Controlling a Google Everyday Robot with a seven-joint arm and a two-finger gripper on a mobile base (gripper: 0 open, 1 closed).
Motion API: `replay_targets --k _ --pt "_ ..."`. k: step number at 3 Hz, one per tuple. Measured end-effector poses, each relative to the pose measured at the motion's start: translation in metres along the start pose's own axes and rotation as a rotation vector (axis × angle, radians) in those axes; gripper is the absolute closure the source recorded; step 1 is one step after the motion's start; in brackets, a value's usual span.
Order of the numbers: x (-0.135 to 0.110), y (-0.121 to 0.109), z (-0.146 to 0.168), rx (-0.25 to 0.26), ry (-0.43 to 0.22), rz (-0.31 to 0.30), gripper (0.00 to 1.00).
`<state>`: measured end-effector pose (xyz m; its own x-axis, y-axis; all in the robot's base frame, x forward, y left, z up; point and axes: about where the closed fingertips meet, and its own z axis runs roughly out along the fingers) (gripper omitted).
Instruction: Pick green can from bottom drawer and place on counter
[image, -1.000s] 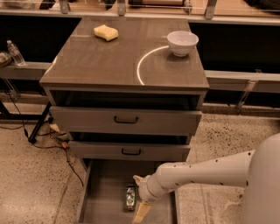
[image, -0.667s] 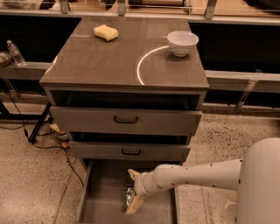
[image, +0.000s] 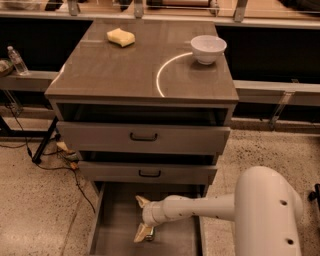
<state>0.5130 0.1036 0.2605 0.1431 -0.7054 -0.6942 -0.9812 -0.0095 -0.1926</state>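
The bottom drawer (image: 116, 226) is pulled open below the cabinet and shows its flat grey floor. My gripper (image: 142, 217) is inside it, reaching in from the right on the white arm (image: 200, 207). Its two tan fingertips (image: 141, 201) are spread apart, one towards the cabinet and one towards the drawer front. Only a dark sliver of the green can (image: 150, 235) shows on the drawer floor, right beside the nearer fingertip and mostly hidden by it. The counter (image: 115, 70), with its white arc, is the cabinet's top.
A white bowl (image: 208, 48) and a yellow sponge (image: 121, 37) sit on the counter. Two upper drawers with black handles (image: 143, 136) stand slightly open above the bottom drawer. A water bottle (image: 16, 60) stands on the left ledge. Cables (image: 60, 155) lie on the floor at left.
The gripper has moved left and further into the drawer. Its fingers now stand spread beside the can, which is more hidden than before.
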Motion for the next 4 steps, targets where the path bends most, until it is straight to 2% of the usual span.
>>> replay_targets --k 1,2,3,4 --pt "0.021 -0.005 0.03 0.028 0.076 -0.074 0.0" --pt "0.02 -0.006 0.031 0.031 0.076 -0.077 0.0" --pt "0.017 -0.008 0.027 0.045 0.109 -0.162 0.0" --pt "0.01 -0.015 0.01 0.06 0.186 -0.316 0.0"
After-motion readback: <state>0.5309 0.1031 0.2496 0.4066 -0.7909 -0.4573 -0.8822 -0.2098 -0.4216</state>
